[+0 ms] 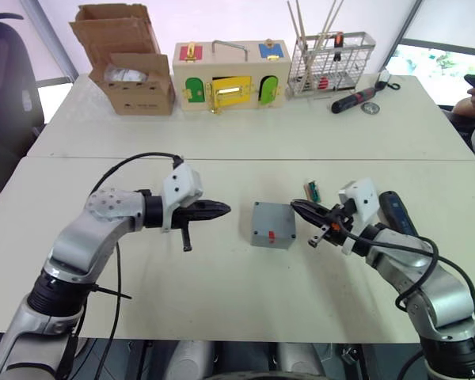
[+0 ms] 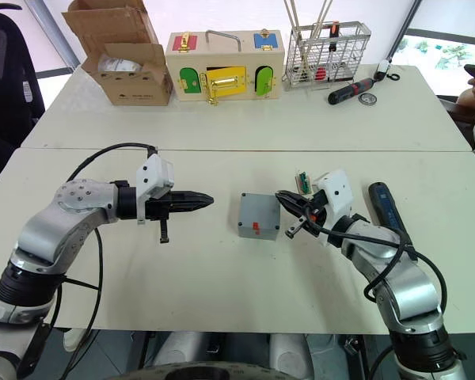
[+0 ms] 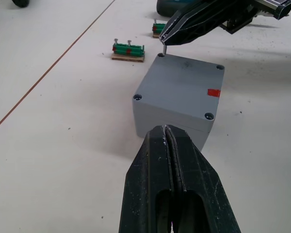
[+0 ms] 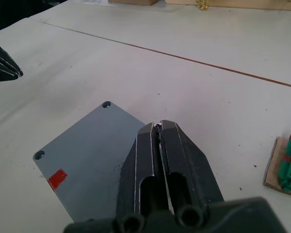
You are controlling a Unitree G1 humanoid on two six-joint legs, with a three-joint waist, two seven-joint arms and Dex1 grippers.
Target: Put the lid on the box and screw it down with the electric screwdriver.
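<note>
The lid [image 3: 182,90] is smooth grey plastic, dull and not shiny. The desk [image 1: 222,142] is a pale, smooth top with tiny specks. Both claws look like black plastic, a little scuffed: left claw [image 3: 170,145], right claw [image 4: 158,133].

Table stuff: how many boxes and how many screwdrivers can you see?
Boxes: 3 (cardboard box, wooden box, grey box)
Screwdrivers: 2 (hand screwdriver, electric screwdriver)
Total: 5
</note>
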